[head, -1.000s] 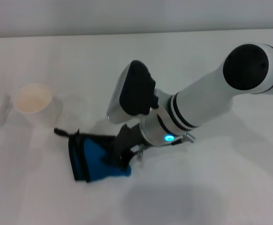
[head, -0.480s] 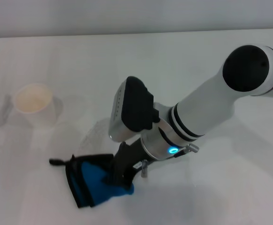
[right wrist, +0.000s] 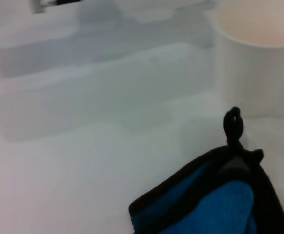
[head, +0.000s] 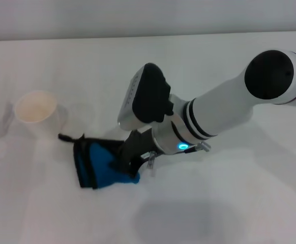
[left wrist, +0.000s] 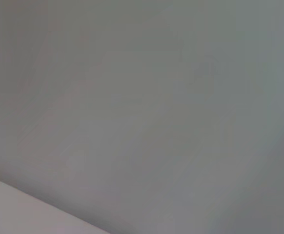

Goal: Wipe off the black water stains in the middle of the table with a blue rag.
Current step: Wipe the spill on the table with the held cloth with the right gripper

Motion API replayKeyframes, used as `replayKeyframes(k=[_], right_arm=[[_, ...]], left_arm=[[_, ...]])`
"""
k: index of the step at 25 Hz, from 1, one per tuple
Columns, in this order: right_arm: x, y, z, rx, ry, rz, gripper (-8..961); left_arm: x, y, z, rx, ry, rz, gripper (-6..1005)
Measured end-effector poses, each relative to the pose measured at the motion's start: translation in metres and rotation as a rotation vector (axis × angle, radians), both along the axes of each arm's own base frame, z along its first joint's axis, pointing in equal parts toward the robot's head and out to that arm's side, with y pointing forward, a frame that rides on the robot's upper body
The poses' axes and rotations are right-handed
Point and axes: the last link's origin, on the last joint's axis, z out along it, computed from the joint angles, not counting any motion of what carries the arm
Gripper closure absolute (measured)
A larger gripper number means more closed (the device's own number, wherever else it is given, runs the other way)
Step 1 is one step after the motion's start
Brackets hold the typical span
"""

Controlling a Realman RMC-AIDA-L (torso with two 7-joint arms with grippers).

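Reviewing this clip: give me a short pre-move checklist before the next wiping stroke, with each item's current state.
1. Right gripper shut on the blue rag: ok.
2. Rag lying flat against the table: ok, as far as the head view shows.
3. Black water stains visible on the tabletop: none seen in any view; whether any sit under the rag, cannot tell.
4. White cup apart from the rag: ok, but near its black loop tab.
5. Left gripper out of the way: ok, not in the head view.

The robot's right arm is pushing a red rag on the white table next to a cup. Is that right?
Not quite: the rag is blue with black edging, not red, as the head view shows. The right gripper does press it on the table near the cup.
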Motion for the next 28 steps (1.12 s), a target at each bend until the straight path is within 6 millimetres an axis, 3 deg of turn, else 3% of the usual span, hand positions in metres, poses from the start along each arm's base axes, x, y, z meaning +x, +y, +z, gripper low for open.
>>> replayKeyframes(k=[19,24,28], right_arm=[[0.03,0.05,0.028,0.269,0.015,-0.145,861],[0.024,0.049,0.025,0.253,0.027,-0.145,862],[0.014,0.035,0.016,0.167,0.037,-0.133,862]], left_arm=[[0.001,0.0,0.0,0.001,-0.001,-0.003,108],[0.001,0.0,0.001,0.004,-0.001,-0.005,108],[0.002,0.001,0.0,0.003,-0.001,-0.007,108]])
